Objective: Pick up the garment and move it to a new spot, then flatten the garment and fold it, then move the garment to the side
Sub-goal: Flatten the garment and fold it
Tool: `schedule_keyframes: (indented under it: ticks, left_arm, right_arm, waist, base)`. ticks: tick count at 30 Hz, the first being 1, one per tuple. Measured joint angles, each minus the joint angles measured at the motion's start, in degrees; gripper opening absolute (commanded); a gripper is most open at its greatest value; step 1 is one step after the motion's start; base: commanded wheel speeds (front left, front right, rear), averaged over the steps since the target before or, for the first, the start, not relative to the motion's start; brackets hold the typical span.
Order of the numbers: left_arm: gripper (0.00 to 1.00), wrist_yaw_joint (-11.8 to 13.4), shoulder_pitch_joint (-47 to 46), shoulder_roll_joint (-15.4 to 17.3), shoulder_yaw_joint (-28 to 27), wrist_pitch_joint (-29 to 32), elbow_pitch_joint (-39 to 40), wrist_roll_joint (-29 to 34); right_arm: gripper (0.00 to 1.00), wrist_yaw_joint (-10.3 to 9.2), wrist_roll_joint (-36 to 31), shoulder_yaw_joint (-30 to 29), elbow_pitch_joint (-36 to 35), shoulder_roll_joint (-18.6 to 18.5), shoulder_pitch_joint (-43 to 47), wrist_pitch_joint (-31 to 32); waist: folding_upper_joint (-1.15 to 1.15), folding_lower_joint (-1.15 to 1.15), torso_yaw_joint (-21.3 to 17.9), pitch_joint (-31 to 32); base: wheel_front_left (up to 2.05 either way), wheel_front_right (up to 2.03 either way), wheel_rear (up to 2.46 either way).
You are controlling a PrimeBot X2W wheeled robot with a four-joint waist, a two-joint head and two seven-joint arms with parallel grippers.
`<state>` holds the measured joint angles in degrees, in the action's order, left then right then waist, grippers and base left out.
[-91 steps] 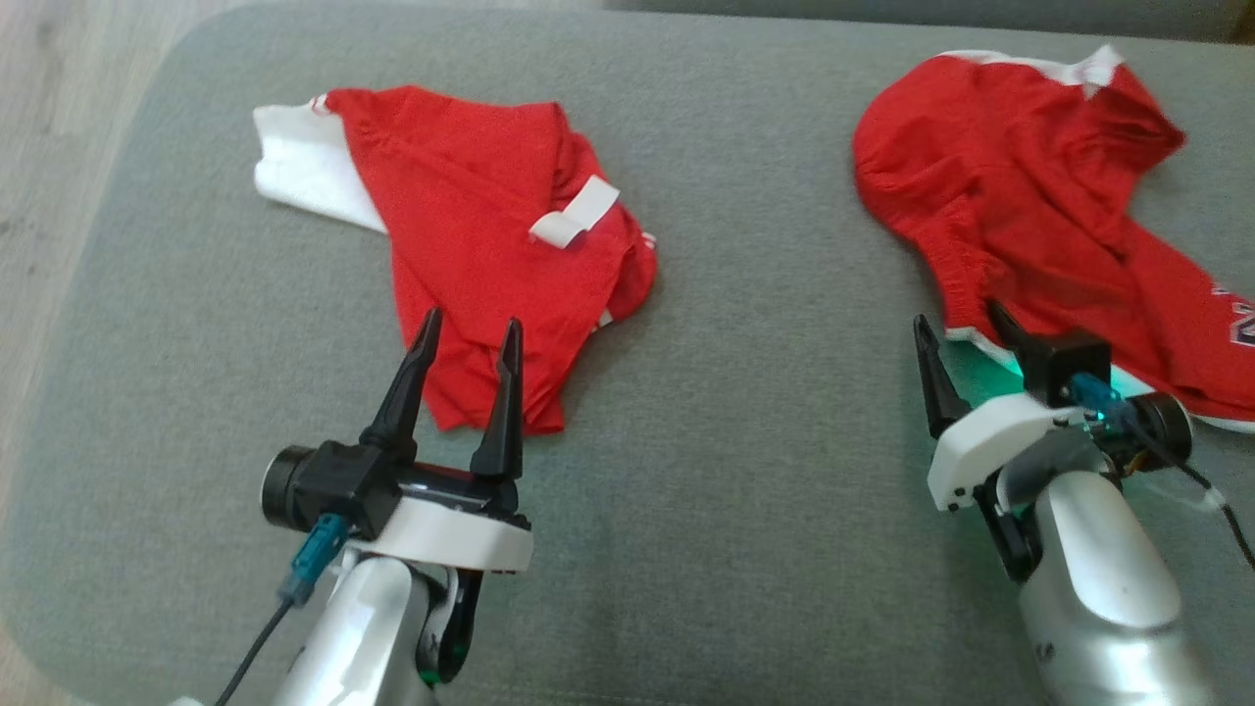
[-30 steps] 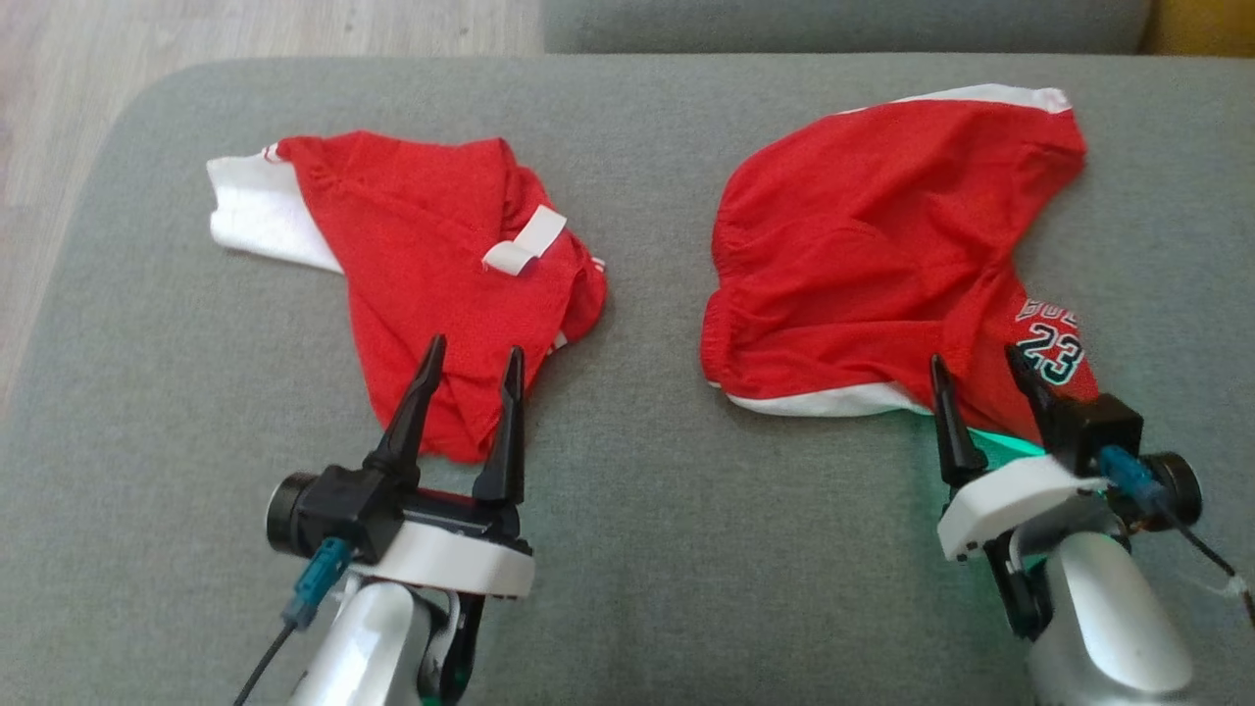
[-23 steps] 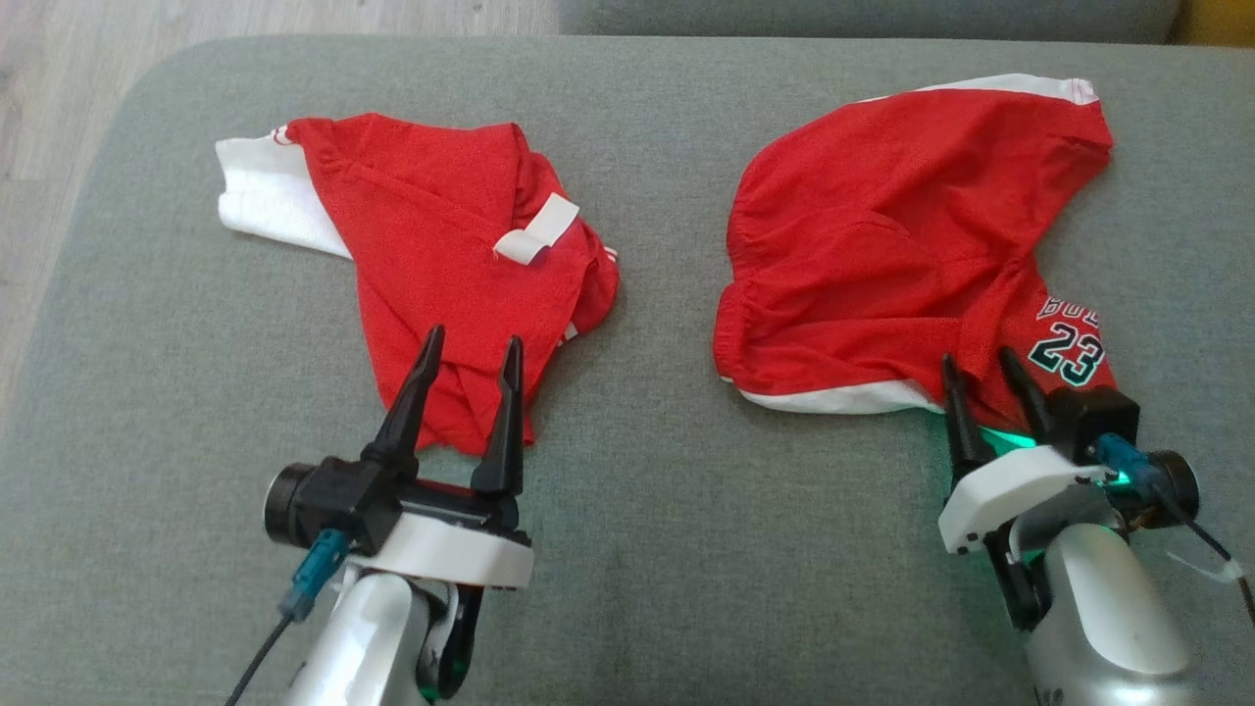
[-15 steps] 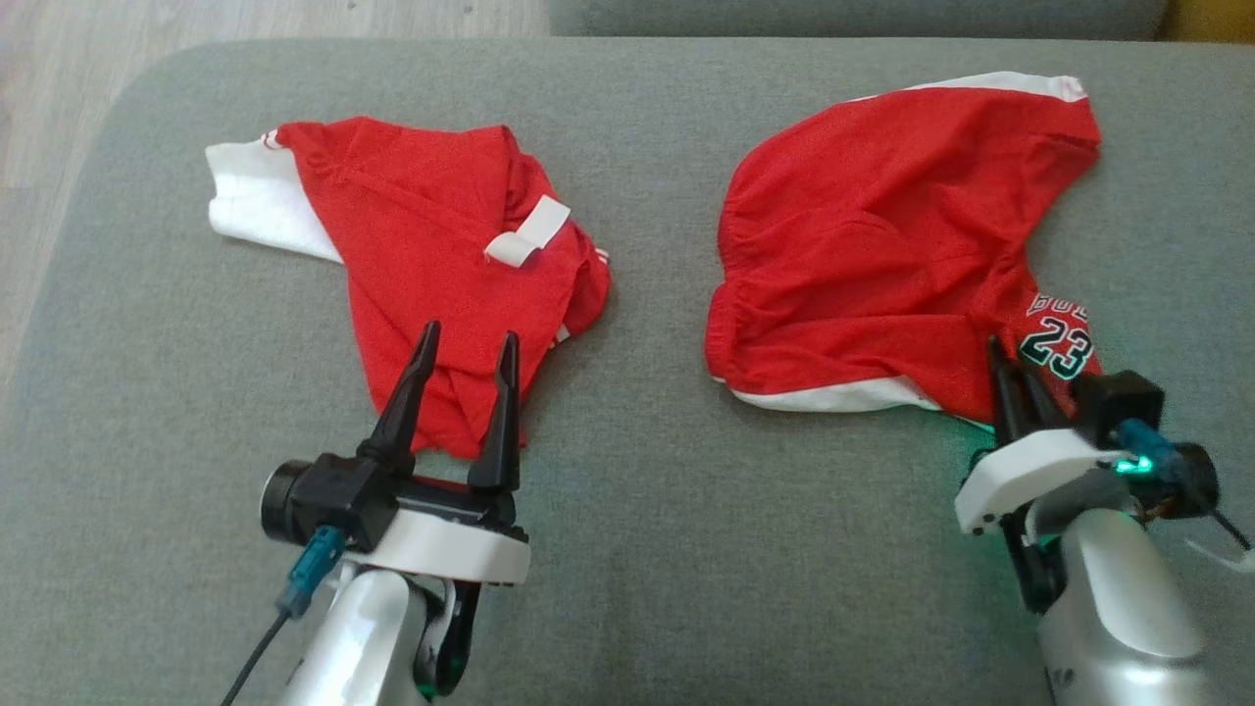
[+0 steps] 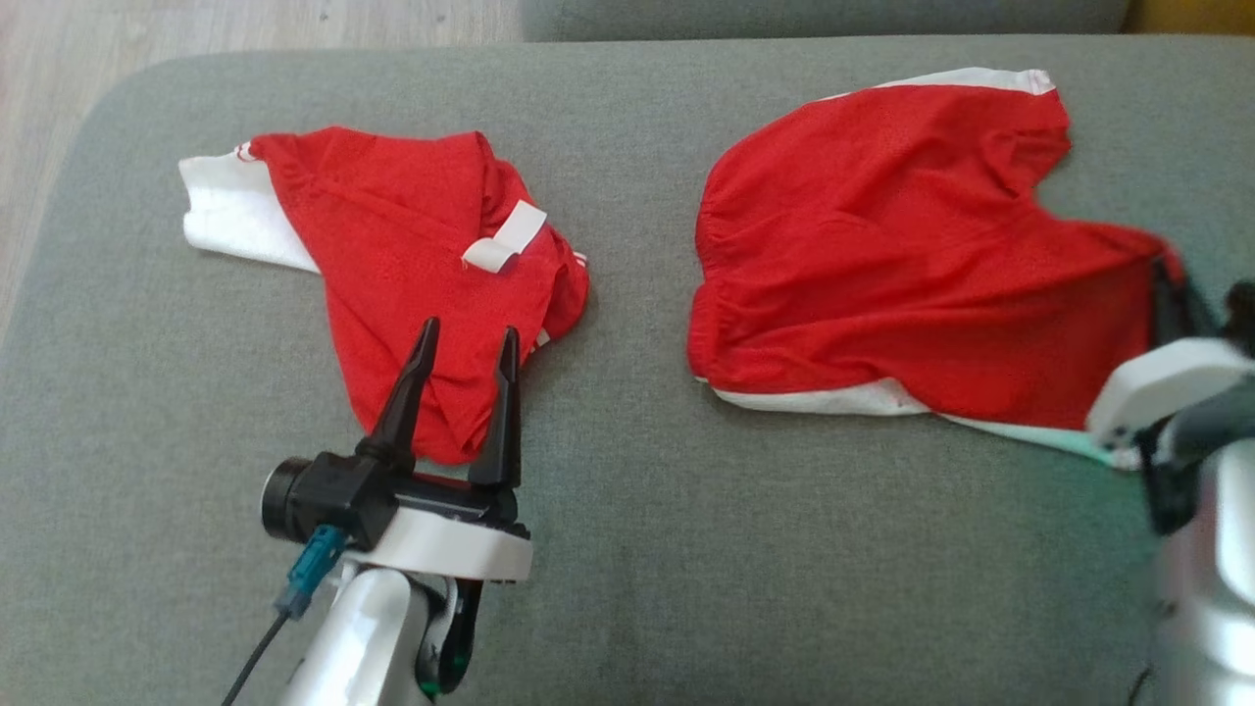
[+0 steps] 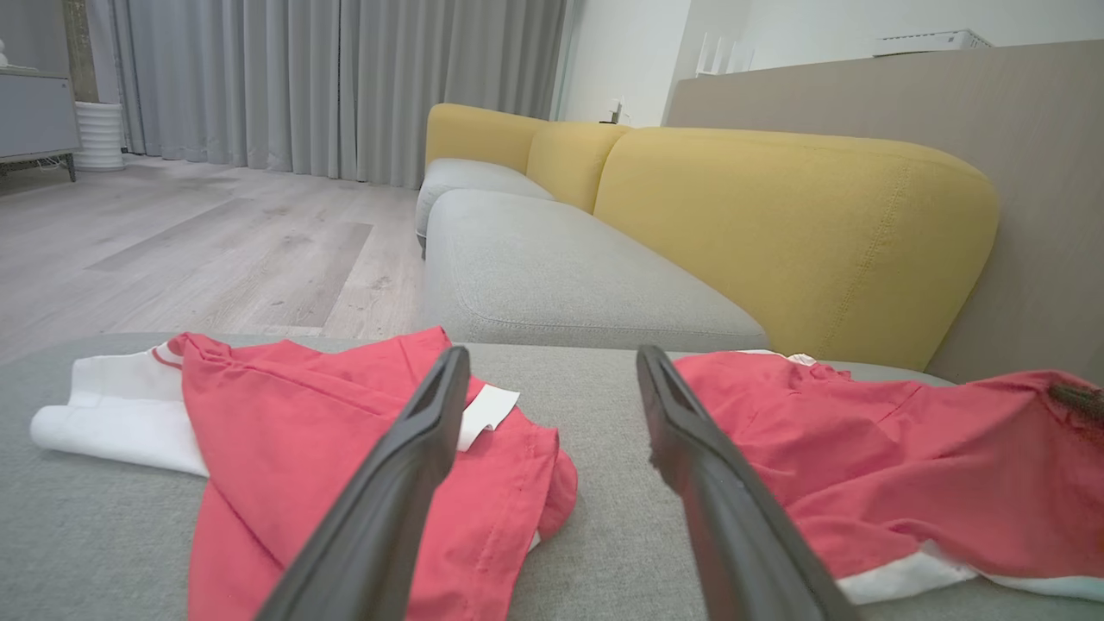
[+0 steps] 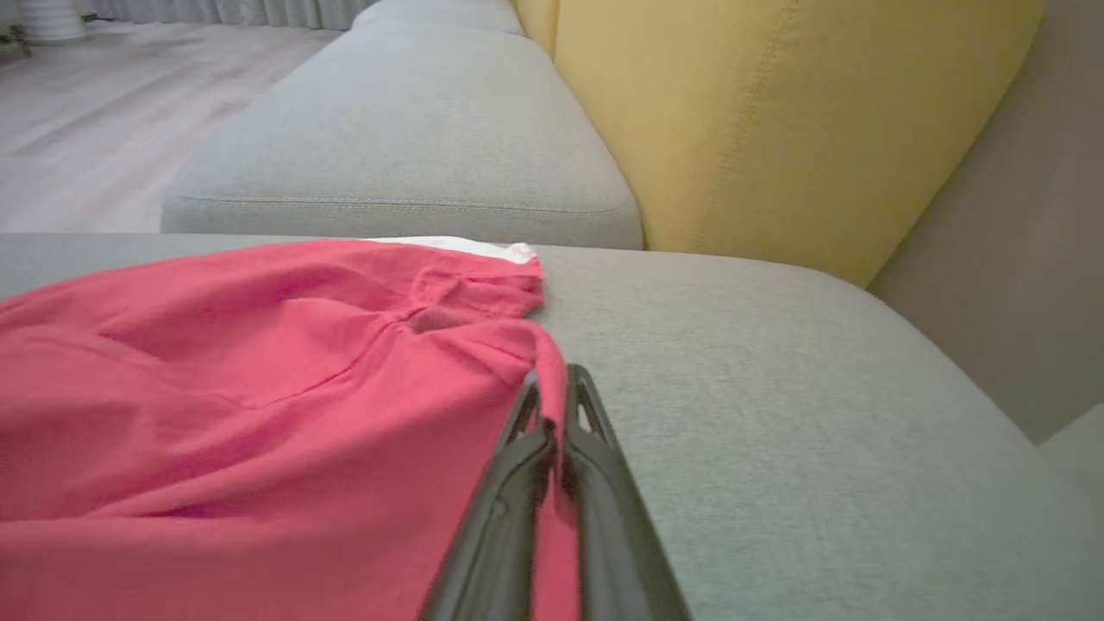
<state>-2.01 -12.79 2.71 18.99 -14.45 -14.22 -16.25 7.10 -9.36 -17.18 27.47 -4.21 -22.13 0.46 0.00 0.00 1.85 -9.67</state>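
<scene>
Red shorts (image 5: 882, 265) with white trim lie on the right half of the grey cushion (image 5: 627, 569). My right gripper (image 5: 1169, 279) is at the view's far right, shut on the shorts' near-right leg corner, stretching the fabric out to the right. In the right wrist view the right gripper (image 7: 557, 390) pinches a fold of the shorts (image 7: 216, 371). My left gripper (image 5: 469, 331) stands open over the near tip of a second, crumpled red-and-white garment (image 5: 412, 245), nothing between its fingers. The left wrist view shows that left gripper (image 6: 552, 355) open, the crumpled garment (image 6: 302, 423) on the left and the shorts (image 6: 906, 457) on the right.
A bare strip of cushion separates the two garments, and the near part of the cushion is bare too. A yellow backrest (image 7: 776, 112) rises beyond the right side. Another grey cushion (image 6: 552, 285) lies farther off. Wooden floor (image 5: 196, 29) borders the cushion's far-left edge.
My right gripper has shut on the shorts' leg corner and pulled it out to the right, spreading the fabric; the "23" print no longer shows. The left arm has stayed put.
</scene>
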Motion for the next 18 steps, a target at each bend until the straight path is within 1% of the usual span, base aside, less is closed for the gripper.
schedule_keyframes:
  ticks: [5,8,9,10,14,18]
  left_arm:
    - [1.0,0.0,-0.3,0.0,0.5,0.0,0.5,-0.4]
    - [1.0,-0.1,-1.5,0.0,0.9,0.0,0.8,-0.4]
    - [1.0,-0.1,-1.8,0.0,0.9,0.0,0.9,-0.4]
    - [1.0,-0.2,-2.1,0.0,0.9,0.0,0.9,-0.3]
    - [1.0,-0.5,-2.4,0.0,0.8,0.0,0.9,-0.2]
    - [1.0,-0.6,-2.4,0.0,0.6,0.0,0.8,0.6]
  right_arm:
    - [0.0,0.0,-1.1,-1.9,0.0,-3.4,-3.3,4.2]
    - [0.0,0.0,-3.1,-3.7,2.8,-5.7,-6.3,5.6]
    - [0.58,0.0,-3.9,-4.4,3.5,-6.1,-7.1,5.6]
    - [1.0,0.0,-5.2,-5.3,4.1,-6.5,-7.9,5.2]
    - [1.0,0.0,-9.2,-8.3,5.4,-6.6,-10.7,2.1]
    - [1.0,0.0,-10.3,-8.9,5.0,-3.6,-11.3,-4.2]
  waist:
    - [0.0,0.0,0.5,-1.3]
    - [0.0,0.01,1.2,-2.6]
    - [0.0,0.01,1.3,-2.8]
    - [0.0,0.01,1.5,-3.1]
    - [0.0,0.01,1.8,-3.3]
    - [0.0,0.0,1.3,-2.5]
  base:
    - [0.0,0.0,0.0]
    - [0.0,0.0,0.0]
    - [0.0,0.0,0.0]
    - [0.0,0.0,0.0]
    - [0.0,0.0,0.0]
    - [0.0,0.0,0.0]
